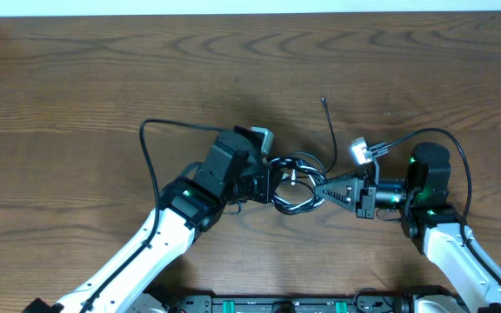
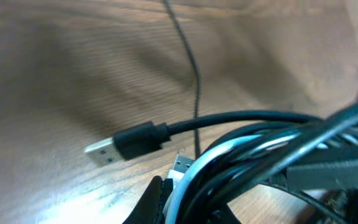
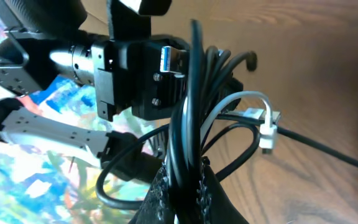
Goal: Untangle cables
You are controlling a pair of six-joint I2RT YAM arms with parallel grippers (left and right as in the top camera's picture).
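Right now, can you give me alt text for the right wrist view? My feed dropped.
Black cables and one white cable stand bunched upright, pinched at the bottom edge between the right fingers. Behind them the left arm faces the camera, with a blue USB plug beside it. The white cable's plug hangs at right over the wooden table.

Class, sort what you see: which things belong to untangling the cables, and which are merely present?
Belongs to the job: cables, left gripper, right gripper, both shut on them.
Merely present: wooden table, arms' thick black wires.
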